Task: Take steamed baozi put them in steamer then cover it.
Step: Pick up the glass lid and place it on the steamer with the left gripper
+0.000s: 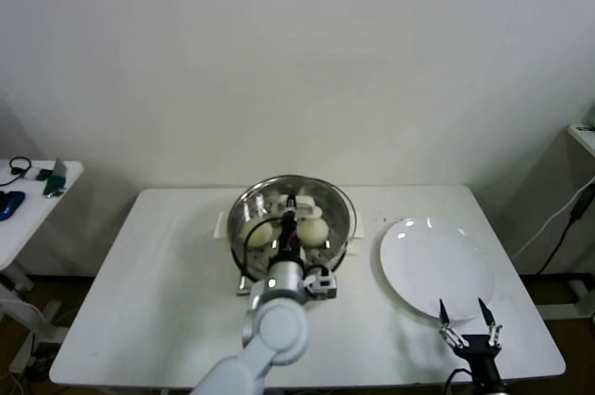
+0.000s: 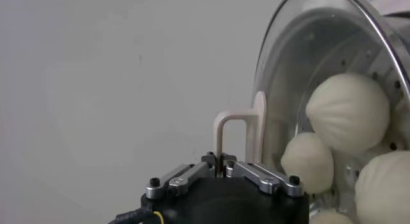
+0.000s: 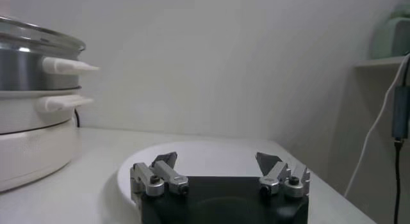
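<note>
The steel steamer (image 1: pixel 244 211) stands on its cream-white pot base at the table's middle back. Several cream-white baozi (image 1: pixel 313 230) lie inside it, also seen through the glass in the left wrist view (image 2: pixel 348 110). The clear glass cover (image 1: pixel 335 198) lies over the steamer. My left gripper (image 1: pixel 290 220) is shut on the cover's cream-white handle (image 2: pixel 242 136), right above the steamer's middle. My right gripper (image 1: pixel 463 309) is open and empty at the table's front right, just over the near rim of the white plate (image 1: pixel 435 265). The steamer also shows in the right wrist view (image 3: pixel 32 59).
The empty white plate (image 3: pixel 205 158) lies to the right of the steamer. A side table (image 1: pixel 28 218) with small items stands at the far left. A cable (image 1: pixel 558 228) hangs at the right beside a shelf.
</note>
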`<state>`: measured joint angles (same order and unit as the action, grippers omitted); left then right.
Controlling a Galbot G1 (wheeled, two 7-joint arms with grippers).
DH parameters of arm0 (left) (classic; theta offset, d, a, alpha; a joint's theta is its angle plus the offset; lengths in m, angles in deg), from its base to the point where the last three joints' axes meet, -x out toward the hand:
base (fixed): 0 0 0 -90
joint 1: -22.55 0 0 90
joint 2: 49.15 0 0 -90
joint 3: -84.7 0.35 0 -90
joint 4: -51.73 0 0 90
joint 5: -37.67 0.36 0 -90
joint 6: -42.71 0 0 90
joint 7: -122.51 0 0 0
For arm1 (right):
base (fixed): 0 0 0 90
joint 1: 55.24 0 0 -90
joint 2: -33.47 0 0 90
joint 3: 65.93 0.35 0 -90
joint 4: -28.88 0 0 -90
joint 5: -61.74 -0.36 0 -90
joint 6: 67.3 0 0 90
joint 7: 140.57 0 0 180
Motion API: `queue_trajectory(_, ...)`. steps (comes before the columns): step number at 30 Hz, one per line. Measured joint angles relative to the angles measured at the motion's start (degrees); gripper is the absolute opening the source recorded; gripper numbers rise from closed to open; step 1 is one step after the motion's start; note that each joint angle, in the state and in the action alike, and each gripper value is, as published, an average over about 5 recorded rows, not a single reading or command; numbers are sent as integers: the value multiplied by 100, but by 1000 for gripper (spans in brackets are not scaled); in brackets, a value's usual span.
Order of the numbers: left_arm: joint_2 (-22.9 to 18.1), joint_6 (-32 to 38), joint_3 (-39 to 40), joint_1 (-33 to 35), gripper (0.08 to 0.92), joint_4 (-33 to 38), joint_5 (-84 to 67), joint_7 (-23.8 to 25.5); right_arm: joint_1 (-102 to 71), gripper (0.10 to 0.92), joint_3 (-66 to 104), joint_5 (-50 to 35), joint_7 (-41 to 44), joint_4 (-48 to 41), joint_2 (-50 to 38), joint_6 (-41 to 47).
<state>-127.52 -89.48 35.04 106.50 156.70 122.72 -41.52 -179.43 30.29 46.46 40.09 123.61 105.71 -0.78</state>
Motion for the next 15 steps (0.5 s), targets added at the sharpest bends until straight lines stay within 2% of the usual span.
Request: queue_trajectory(15,-4,4,-175,54,136,-197,-97,-252,-19,823,24,1,30,-17,-6,-11)
